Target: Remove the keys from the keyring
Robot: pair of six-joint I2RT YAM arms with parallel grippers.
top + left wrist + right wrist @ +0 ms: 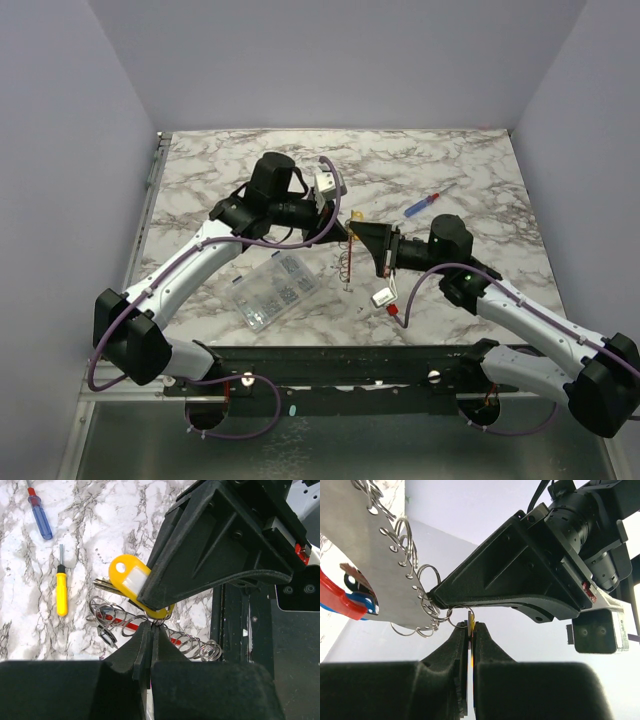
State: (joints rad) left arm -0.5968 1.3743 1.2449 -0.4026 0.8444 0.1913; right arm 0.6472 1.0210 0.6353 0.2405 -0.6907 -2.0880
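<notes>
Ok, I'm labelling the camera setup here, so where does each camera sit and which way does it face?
Top external: above and behind the bases, looking down at the marble table; the left arm and right arm both show.
Left wrist: on the left arm, looking down at the table; its left gripper is shut on the keyring.
Right wrist: on the right arm, facing across toward the wall; its right gripper pinches the yellow key tag.
Shared: each wrist view shows the other gripper and the keyring.

Both arms stretched inward, wrists facing each other. Left pincer (151, 626) clamped tight. Right pincer (471, 626) clamped tight. Tips almost touching.
</notes>
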